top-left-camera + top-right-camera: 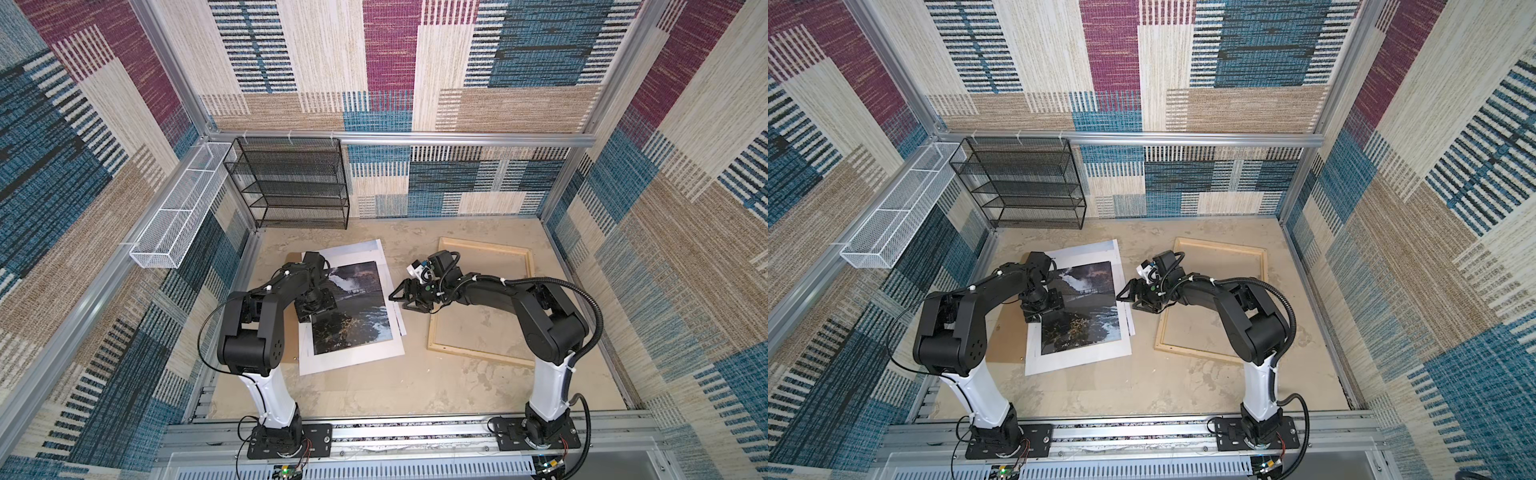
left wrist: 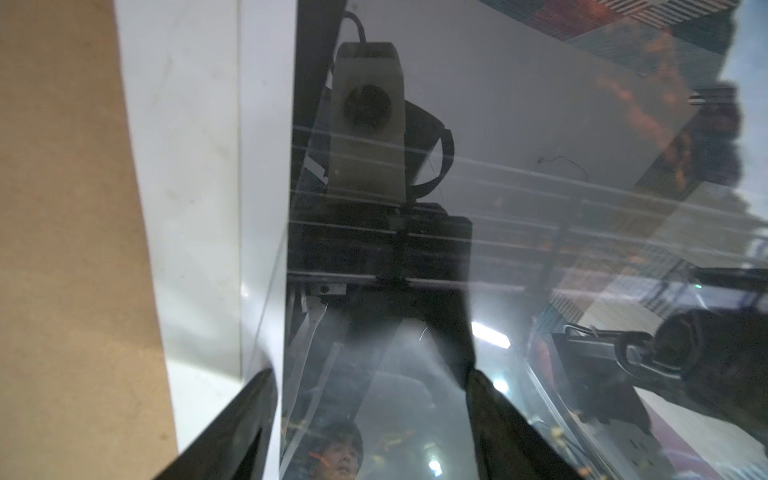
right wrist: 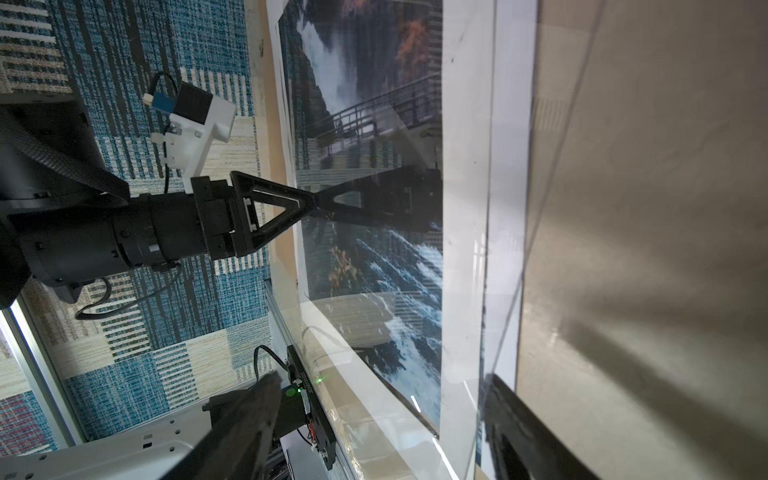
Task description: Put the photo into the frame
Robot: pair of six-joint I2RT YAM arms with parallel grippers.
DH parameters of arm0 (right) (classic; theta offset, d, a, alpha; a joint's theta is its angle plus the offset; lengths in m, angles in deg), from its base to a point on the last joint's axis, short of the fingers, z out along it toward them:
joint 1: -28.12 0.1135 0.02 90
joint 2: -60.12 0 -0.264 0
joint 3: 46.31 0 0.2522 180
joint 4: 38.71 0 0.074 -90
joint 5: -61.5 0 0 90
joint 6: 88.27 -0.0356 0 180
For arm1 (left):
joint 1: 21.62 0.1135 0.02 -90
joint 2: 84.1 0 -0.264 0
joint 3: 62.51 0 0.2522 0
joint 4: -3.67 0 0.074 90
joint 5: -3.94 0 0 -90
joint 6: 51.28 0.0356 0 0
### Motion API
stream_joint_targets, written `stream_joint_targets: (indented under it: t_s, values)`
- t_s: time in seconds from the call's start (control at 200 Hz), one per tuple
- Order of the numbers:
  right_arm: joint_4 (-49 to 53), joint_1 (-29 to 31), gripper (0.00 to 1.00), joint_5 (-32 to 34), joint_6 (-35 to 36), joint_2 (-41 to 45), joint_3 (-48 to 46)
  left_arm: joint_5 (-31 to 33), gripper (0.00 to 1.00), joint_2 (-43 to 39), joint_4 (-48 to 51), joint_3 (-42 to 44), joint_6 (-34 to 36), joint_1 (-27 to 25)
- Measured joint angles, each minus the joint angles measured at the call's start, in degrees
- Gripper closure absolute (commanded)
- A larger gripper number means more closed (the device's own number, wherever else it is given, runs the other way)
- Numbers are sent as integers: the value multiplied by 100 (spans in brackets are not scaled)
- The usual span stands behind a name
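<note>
The photo [image 1: 360,300] lies flat on the table [image 1: 374,395] between the two grippers. It shows through the opening of a white mat [image 1: 353,366] that lies on top of it. Its long axis runs from the robot's side toward the far wall, slightly skewed, with waterfall and reddish trees at the far end and blue water at the near end. A clear glossy sheet [image 3: 488,249] also covers the stack. A brown backing board [image 1: 1007,332] sticks out from under the stack on the left gripper's outer side.

The left gripper [image 1: 311,312] points straight down at the stack's left margin. Its fingers [image 2: 241,424] stand apart with nothing between them. The right wrist view shows one fingertip meeting its own reflection on the glossy surface.

The right gripper [image 1: 398,302] reaches in low from the opposite side, jaws apart, at the stack's right edge. In its wrist view the clear sheet's edge runs between the two fingers; whether either finger touches it cannot be told.

The frame [image 1: 486,246] lies behind the right gripper, under that arm and apart from the stack. Bare table shows through it, and its long axis also runs near to far.

Beyond the left gripper, a black mesh shelf [image 1: 291,183] stands against the far wall. A white mesh basket [image 1: 178,216] hangs on the side wall.
</note>
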Motion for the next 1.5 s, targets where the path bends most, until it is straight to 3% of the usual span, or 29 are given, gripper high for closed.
stream_joint_targets:
  t_s: [0.841,1.417,1.502]
  values:
    - [-376,-4,46,-229,-92,-208,164,-9,25,111,94,-92,0,-39]
    - [-518,-4,83,-317,-153,-339,214,2,25,74,114,-138,0,-61]
    - [-518,-4,85,-319,-151,-339,214,-24,25,44,105,-138,0,-68]
